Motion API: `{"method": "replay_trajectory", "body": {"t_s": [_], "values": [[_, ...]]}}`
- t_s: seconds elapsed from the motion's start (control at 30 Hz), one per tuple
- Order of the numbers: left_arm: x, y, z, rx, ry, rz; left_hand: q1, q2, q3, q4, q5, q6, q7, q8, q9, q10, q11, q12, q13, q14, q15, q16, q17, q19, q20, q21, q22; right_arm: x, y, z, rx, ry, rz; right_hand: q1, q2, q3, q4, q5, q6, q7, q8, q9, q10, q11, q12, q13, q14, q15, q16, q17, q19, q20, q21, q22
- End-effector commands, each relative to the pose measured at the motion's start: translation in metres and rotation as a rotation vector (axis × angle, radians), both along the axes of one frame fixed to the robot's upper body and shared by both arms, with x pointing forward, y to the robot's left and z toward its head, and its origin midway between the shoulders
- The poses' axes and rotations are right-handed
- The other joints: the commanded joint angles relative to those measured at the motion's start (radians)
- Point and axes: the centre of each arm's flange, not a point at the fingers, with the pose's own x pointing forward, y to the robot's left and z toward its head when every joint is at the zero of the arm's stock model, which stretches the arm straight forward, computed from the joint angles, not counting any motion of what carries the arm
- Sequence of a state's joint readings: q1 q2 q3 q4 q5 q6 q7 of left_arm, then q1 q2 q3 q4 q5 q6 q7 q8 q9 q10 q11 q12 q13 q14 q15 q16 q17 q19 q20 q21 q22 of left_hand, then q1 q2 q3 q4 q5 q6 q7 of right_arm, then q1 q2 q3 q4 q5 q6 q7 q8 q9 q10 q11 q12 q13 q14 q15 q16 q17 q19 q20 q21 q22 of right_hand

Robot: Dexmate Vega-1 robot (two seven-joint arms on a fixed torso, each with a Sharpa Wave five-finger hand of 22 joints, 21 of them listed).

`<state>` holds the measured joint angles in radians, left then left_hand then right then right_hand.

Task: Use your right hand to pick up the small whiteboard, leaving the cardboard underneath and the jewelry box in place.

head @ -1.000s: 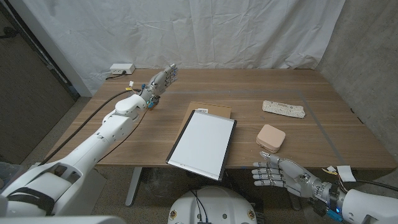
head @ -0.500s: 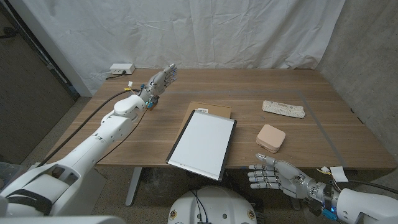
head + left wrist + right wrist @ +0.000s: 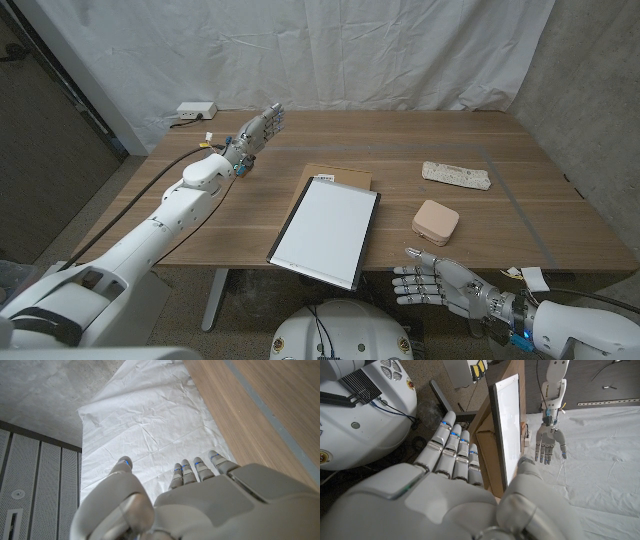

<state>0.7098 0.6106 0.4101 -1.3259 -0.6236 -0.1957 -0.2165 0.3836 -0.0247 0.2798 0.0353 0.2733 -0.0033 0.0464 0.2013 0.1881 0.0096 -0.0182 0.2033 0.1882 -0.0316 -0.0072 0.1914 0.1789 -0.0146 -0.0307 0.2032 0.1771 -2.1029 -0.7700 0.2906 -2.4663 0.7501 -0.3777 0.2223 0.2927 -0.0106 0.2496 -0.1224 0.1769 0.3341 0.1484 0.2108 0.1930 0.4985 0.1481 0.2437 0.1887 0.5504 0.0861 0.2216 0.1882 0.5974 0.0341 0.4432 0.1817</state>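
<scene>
The small whiteboard (image 3: 326,234), white with a dark frame, lies in the middle of the table with its near end jutting over the front edge. Brown cardboard (image 3: 340,177) peeks out beneath its far end. A beige jewelry box (image 3: 437,221) sits to its right. My right hand (image 3: 436,286) hovers open off the table's front edge, fingers spread, right of the whiteboard's near corner. In the right wrist view that hand (image 3: 451,491) faces the whiteboard's edge (image 3: 506,425). My left hand (image 3: 258,130) is raised open over the far left of the table.
A pale patterned pouch (image 3: 456,175) lies at the far right. A white power strip (image 3: 194,110) sits at the far left corner. A white sheet (image 3: 300,50) hangs behind the table.
My right hand has slid left and slightly lower along the table's front edge, nearer the whiteboard's overhanging corner. The left arm has not moved.
</scene>
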Motion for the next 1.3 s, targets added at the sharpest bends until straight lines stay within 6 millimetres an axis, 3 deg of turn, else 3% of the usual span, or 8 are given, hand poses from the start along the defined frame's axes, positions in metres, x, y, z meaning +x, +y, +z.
{"method": "replay_trajectory", "body": {"t_s": [0.03,1.3], "values": [[-0.002,0.003,0.0,0.002,0.0,0.004,0.012,0.002,-0.003,-0.001,-0.003,0.002,0.004,-0.003,0.002,-0.003,-0.001,-0.001,0.002,-0.001,0.008,-0.003,0.006,0.0,-0.03,-0.002,0.003,0.006,0.012,-0.009,-0.004,0.038,0.042,0.001,-0.008,-0.006,0.001,0.006,0.012,0.0,0.003,0.004,0.007,0.004,-0.001,0.001,0.002,0.001,-0.003,0.003,0.007,0.0,-0.006,0.0],[-0.018,0.017,-0.013,-0.008,0.0,0.022,0.014,0.004,-0.007,-0.001,-0.004,0.002,0.002,-0.002,0.002,-0.002,0.0,-0.001,0.002,-0.001,0.009,-0.003,0.006,-0.001,-0.029,-0.002,0.003,0.025,0.044,-0.008,-0.022,0.04,0.143,0.003,-0.019,-0.012,-0.002,0.008,0.016,-0.006,0.001,0.005,0.01,-0.003,-0.004,0.001,0.007,-0.001,-0.008,0.003,0.007,-0.004,-0.018,0.0]]}}
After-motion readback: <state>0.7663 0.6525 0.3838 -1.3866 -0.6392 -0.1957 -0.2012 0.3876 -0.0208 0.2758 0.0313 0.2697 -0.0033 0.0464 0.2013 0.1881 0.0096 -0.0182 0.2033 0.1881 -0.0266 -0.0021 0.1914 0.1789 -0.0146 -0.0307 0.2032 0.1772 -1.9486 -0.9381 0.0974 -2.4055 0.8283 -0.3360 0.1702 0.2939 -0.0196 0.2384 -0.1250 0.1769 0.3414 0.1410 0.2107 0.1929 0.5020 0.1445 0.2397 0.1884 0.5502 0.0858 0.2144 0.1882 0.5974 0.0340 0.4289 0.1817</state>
